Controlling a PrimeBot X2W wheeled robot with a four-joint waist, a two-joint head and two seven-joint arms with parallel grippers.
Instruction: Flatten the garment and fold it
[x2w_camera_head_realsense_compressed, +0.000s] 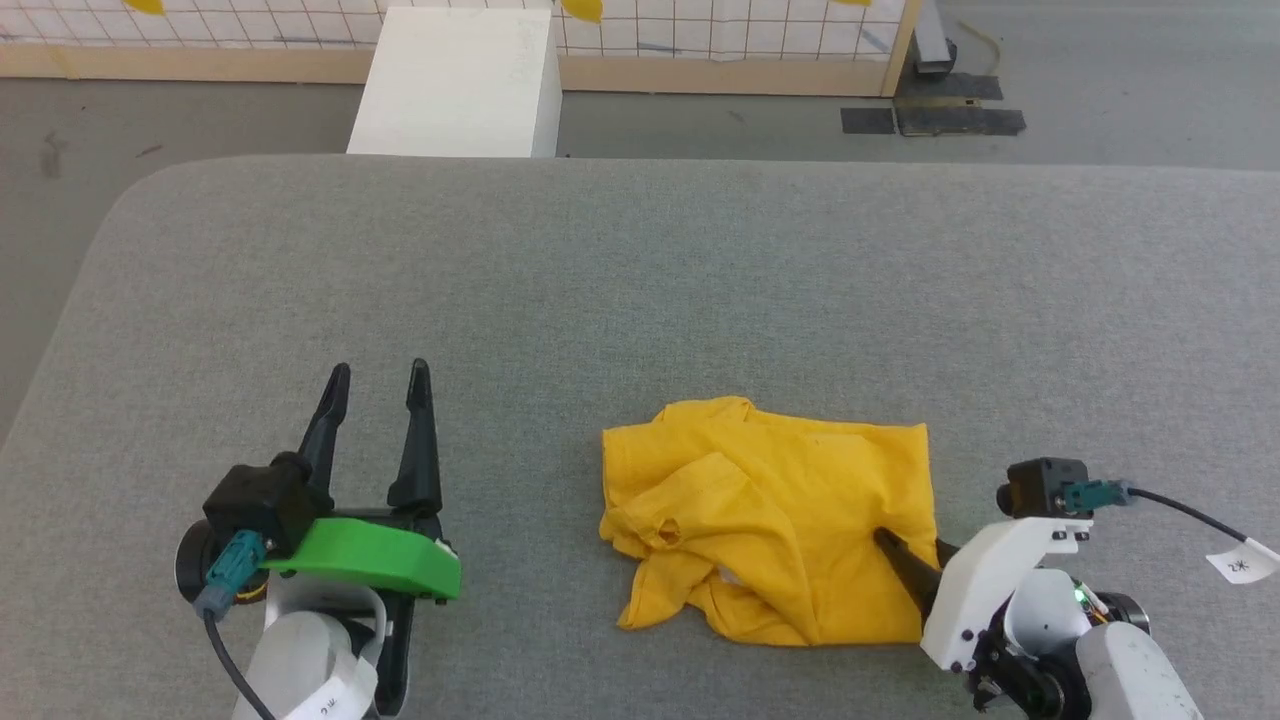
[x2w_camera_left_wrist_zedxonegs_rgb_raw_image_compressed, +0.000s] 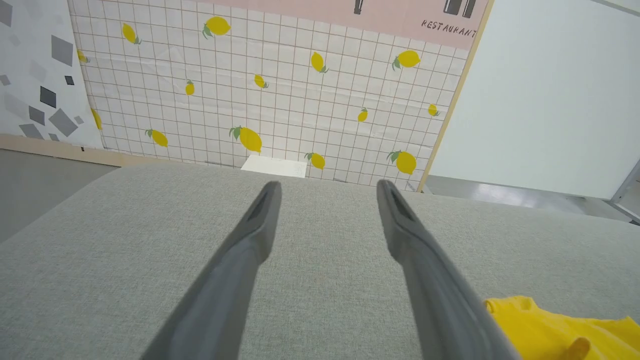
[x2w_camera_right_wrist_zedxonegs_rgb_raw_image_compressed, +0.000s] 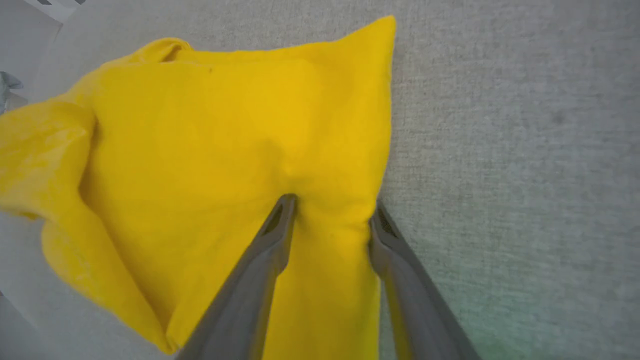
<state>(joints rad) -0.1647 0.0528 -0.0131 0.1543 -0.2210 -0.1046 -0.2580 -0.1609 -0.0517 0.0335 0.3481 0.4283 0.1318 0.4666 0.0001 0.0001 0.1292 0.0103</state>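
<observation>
Head view: garment (x2w_camera_head_realsense_compressed: 770, 515) lies on the grey table (x2w_camera_head_realsense_compressed: 640, 280), right of centre and close to the near edge. Its long axis goes approx. left-right. The right half is rather flat, w/ a straight right edge; the left half is bunched in folds. Which end is the neck, I cannot tell.

The right pincer (x2w_camera_right_wrist_zedxonegs_rgb_raw_image_compressed: 333, 202) stands at this right edge, near the lower corner. Its fingers are apart: one presses on the cloth, the other sits at the hem, w/ a strip of cloth between. If they already pinch it, I cannot tell.

The left pincer (x2w_camera_head_realsense_compressed: 379, 368) is well apart from the garment, to the left, fingers spread wide, nothing between them.

Much open table on the far side and to the left. Beyond the far edge stands a white box (x2w_camera_head_realsense_compressed: 455, 80).
</observation>
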